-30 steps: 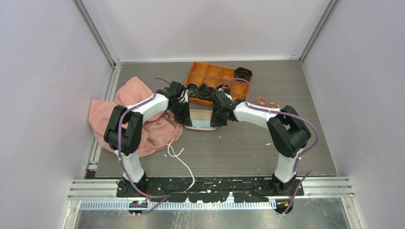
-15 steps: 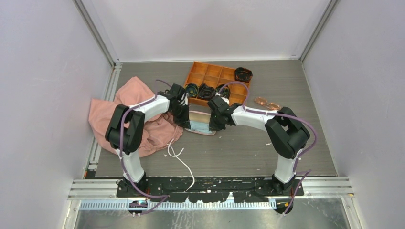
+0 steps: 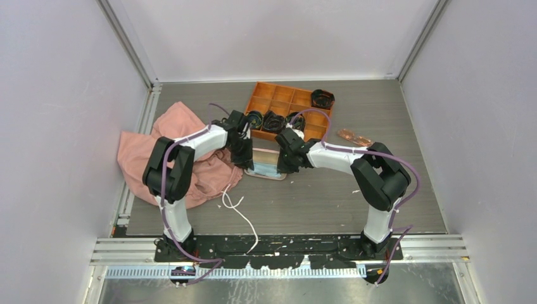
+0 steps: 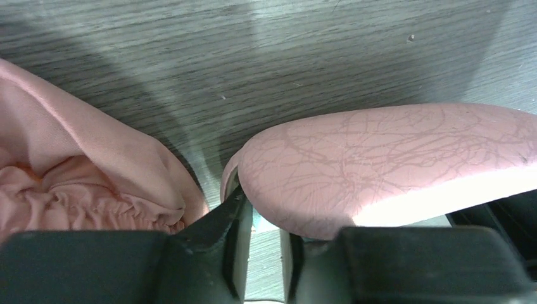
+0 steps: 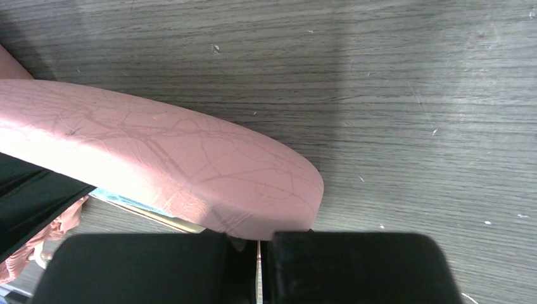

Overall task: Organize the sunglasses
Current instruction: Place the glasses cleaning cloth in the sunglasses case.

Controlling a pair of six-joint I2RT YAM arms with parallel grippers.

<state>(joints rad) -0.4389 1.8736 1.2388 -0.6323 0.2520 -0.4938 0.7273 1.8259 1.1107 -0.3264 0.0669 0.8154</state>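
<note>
Top external view: the sunglasses [image 3: 354,136] are seen lying on the table [image 3: 329,196], right of the orange tray [image 3: 278,95] and close beside the right arm. The pink case [image 3: 266,158] is seen between the two wrists, its lid raised and a light blue cloth [image 3: 263,169] showing inside.

Left wrist view: the jaws of the left gripper [image 4: 265,253] are seen narrowly parted at the case's end; whether the rim is pinched between them cannot be told.

Right wrist view: the jaws of the right gripper [image 5: 258,253] are pressed together just under the case's other end; a grip on the rim cannot be confirmed.

The task is judged to be at an early stage. The case has been opened, but the sunglasses have not been picked up; they remain to be placed inside and the lid closed.
</note>
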